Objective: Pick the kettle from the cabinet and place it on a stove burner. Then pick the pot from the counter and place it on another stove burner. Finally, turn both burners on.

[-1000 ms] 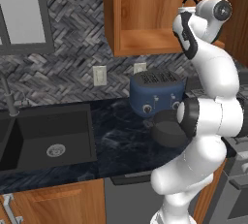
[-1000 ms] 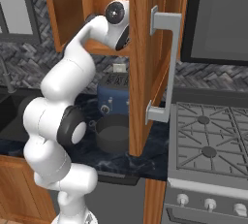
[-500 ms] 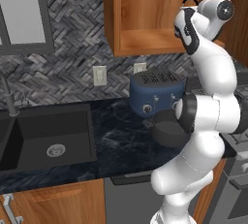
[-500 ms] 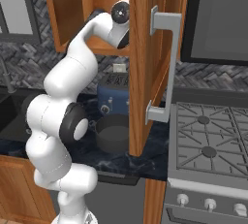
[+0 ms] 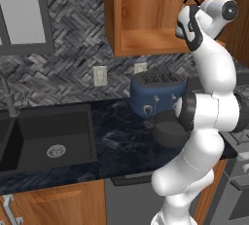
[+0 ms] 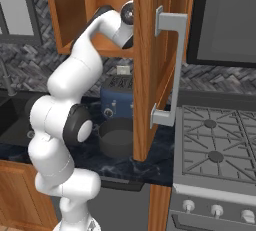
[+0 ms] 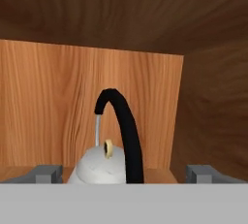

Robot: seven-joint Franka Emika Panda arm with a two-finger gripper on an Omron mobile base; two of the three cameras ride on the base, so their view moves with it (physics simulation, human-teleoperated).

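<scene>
The robot's arm reaches up high into the open cabinet (image 5: 160,19), because that is where the kettle (image 7: 104,167) lives. The cabinet door (image 6: 150,65) hangs wide open with its long silver handle (image 6: 167,70) sticking out, so the arm has room to get inside. In the hand view, the little white kettle sits on the cabinet shelf right in front of the hand, with its knobbed lid on top and its thin black handle (image 7: 121,131) curving up over it like a rainbow. The gripper (image 7: 123,173) is spread as wide as it goes, with one grey finger on each side of the kettle, and it holds nothing yet. It looks like the fingers are set wide apart so the kettle can fit between them before they close. Down below, the dark round pot (image 6: 116,136) waits on the dark marbled counter (image 5: 116,146), just in front of the blue toaster (image 5: 155,97). It sits there because its turn comes later. The stove (image 6: 215,150) stands to the right of the counter with its grey grates and round burners bare, ready for the kettle and pot. The knobs (image 6: 216,209) along its front are for turning the burners on at the end.
</scene>
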